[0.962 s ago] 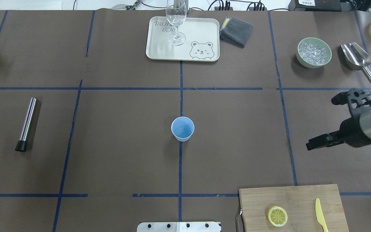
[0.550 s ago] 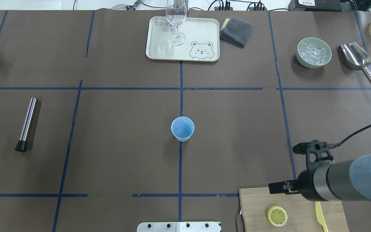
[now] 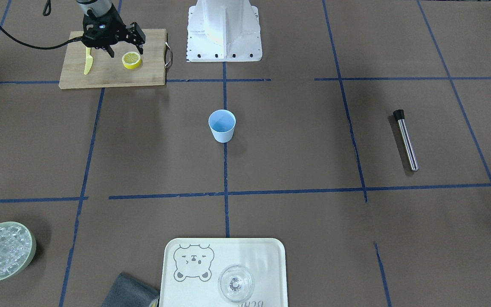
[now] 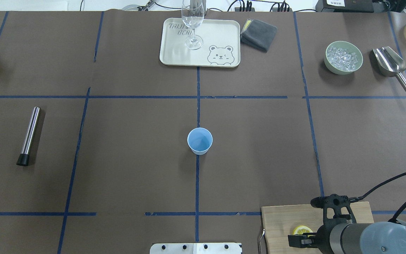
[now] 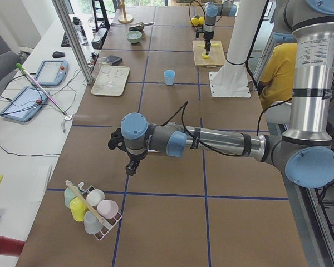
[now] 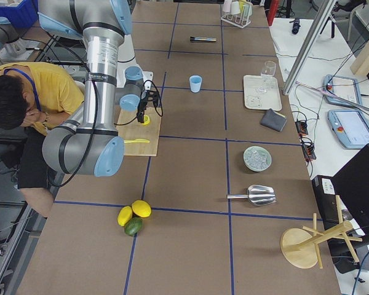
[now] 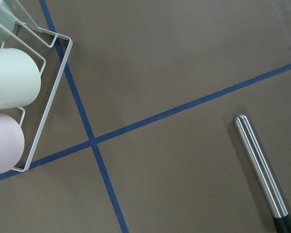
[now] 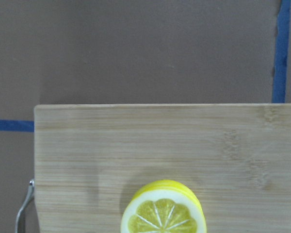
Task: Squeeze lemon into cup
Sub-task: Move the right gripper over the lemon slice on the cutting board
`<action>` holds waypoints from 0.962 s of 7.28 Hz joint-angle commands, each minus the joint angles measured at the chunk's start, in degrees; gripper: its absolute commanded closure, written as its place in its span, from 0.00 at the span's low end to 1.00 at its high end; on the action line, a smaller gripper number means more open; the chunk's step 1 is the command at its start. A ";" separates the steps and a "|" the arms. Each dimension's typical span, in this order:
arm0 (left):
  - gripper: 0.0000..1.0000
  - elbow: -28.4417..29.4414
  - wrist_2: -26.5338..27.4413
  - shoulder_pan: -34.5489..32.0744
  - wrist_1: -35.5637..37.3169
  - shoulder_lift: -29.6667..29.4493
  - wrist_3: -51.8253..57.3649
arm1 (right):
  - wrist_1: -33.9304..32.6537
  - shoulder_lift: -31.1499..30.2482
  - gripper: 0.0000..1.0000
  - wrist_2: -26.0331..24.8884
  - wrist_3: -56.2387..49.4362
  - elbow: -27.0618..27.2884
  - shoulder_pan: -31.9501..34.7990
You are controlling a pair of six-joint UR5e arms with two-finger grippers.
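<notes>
The lemon [image 3: 131, 59] is a round yellow slice lying flat on the wooden cutting board [image 3: 113, 74]. It also shows in the overhead view [image 4: 301, 230] and in the right wrist view [image 8: 163, 214]. The light-blue cup [image 4: 200, 140] stands upright at the table's centre, far from both grippers. My right gripper [image 3: 125, 51] is open and empty, hovering just above the board, its fingers above the slice. My left gripper [image 5: 128, 161] shows only in the left side view, above the table near a cup rack; I cannot tell whether it is open or shut.
A yellow knife [image 3: 88, 62] lies on the board beside the gripper. A tray [image 4: 220, 35] with a clear glass [image 4: 193, 24], a grey cloth [image 4: 258, 34], a bowl of ice [image 4: 343, 57] and a scoop [image 4: 389, 61] are at the far side. A steel muddler [image 4: 29, 135] lies left.
My right arm has swung from the table's right side back toward the robot and come down over the cutting board, above the lemon slice. The cup and slice have not moved.
</notes>
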 commanded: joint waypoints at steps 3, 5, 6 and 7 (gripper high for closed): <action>0.00 -0.80 0.01 0.15 0.13 0.15 -0.08 | 0.48 0.25 0.02 -0.67 0.95 -2.09 -0.82; 0.00 -1.50 0.01 0.15 0.13 0.15 -0.08 | 0.39 1.12 0.02 -0.67 0.95 -2.35 -1.00; 0.00 -2.46 0.01 0.15 0.22 0.24 -0.17 | 0.39 2.69 0.02 -0.58 0.95 -3.31 -0.91; 0.00 -2.56 0.01 0.06 0.22 0.24 -0.17 | 0.39 2.79 0.04 -0.76 0.95 -4.01 -0.82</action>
